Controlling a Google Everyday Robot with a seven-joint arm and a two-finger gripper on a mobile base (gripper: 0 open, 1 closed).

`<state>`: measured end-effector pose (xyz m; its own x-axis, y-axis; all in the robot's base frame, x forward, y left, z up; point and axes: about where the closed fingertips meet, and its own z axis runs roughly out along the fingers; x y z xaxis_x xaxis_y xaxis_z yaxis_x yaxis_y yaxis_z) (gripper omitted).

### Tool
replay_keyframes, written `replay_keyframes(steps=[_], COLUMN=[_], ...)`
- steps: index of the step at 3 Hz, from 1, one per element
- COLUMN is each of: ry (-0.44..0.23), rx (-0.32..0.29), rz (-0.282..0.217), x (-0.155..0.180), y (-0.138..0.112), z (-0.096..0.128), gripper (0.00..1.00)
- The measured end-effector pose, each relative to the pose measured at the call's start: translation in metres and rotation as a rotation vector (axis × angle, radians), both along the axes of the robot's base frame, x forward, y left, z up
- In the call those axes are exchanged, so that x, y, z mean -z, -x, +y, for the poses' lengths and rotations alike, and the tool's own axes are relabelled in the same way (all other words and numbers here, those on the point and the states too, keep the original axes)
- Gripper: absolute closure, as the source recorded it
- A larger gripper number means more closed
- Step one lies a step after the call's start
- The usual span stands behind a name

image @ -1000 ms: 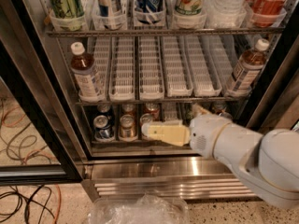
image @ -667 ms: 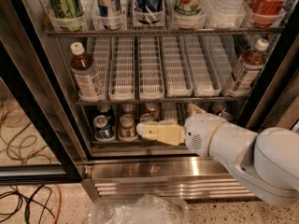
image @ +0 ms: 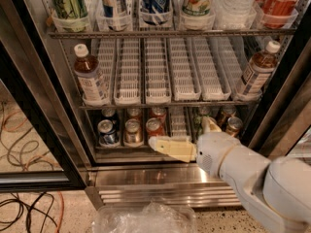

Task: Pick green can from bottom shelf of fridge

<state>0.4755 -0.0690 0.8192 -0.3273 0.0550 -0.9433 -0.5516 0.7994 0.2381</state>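
Note:
The fridge (image: 34, 115) stands open, and its bottom shelf (image: 179, 125) holds short cans in white slotted lanes. The green can (image: 198, 123) stands right of the middle and is mostly hidden behind my gripper's upper finger. My gripper (image: 180, 132) is at the shelf's front edge. It is open and empty, with one cream finger (image: 170, 148) lying out to the left below the red can (image: 154, 127) and the other (image: 210, 125) pointing into the shelf by the green can. A bronze-orange can (image: 132, 131) and a blue-and-white can (image: 108, 132) stand further left.
Two more bronze cans (image: 233, 125) stand at the shelf's right end. The rack above holds brown bottles at its left (image: 90, 79) and right (image: 257, 72) ends. A steel base with vent grille (image: 160, 193) sits below. Crumpled clear plastic (image: 146, 217) and cables (image: 19, 208) lie on the floor.
My gripper has dipped slightly lower at the bottom shelf's front and stays spread open. The cans have not moved.

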Motion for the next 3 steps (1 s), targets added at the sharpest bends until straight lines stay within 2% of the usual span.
replay_keyframes(steps=[1, 2, 3], ry=[0.090, 0.154, 0.126], rx=[0.076, 0.099, 0.171], rz=[-0.072, -0.205, -0.210], x=[0.046, 0.047, 0.056], y=[0.022, 0.022, 0.012], z=[-0.018, -0.002, -0.020], gripper=[0.00, 0.00, 0.00])
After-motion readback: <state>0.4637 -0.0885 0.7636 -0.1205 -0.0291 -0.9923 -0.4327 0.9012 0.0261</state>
